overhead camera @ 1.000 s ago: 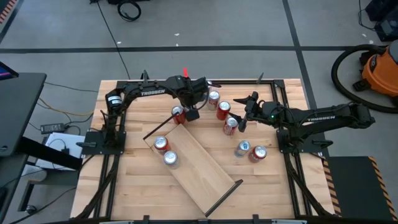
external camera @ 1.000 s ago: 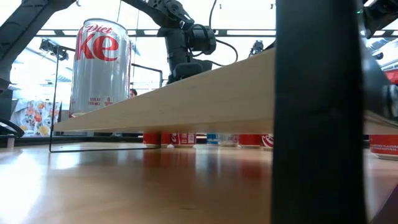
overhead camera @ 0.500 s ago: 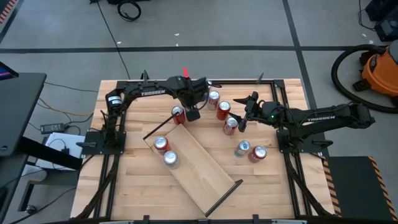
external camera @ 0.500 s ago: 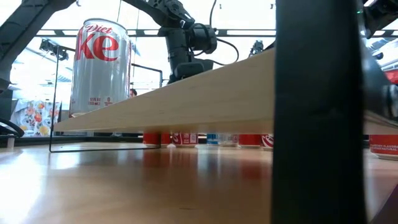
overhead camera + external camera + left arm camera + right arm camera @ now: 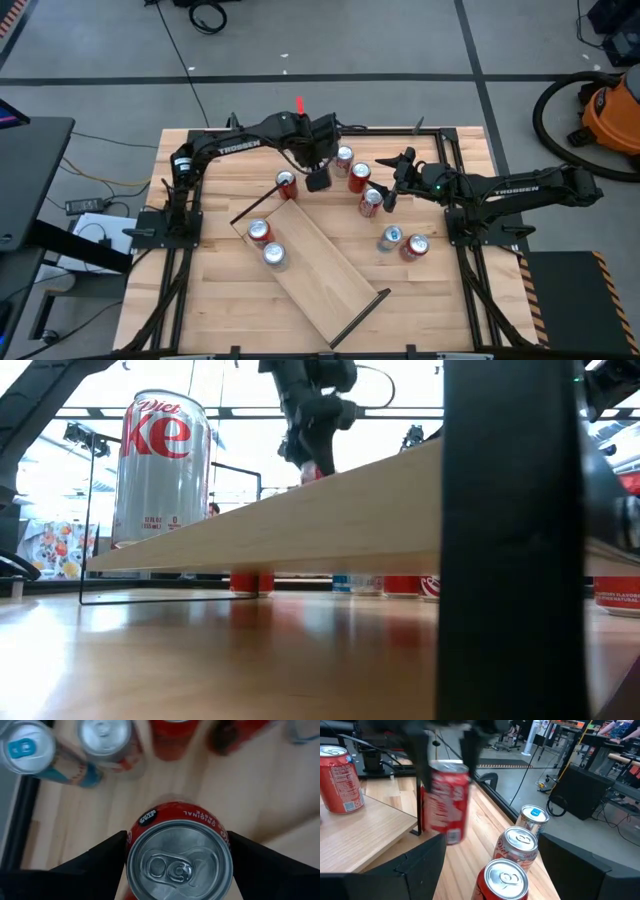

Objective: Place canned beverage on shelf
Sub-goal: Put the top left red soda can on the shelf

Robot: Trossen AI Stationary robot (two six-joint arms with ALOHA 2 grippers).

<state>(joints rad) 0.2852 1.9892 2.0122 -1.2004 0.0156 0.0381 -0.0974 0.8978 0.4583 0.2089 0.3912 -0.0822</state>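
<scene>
Left hand (image 5: 177,857) pinches a red can (image 5: 178,854); the low and right wrist views show it lifted.

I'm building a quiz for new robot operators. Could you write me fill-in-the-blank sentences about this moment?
1. The left gripper is shut on a ___ can, held clear of the table.
2. The shelf already carries ___ cans.
3. The right gripper waits above the cans beside the shelf with its fingers ___.

Missing words: red; two; open
</scene>
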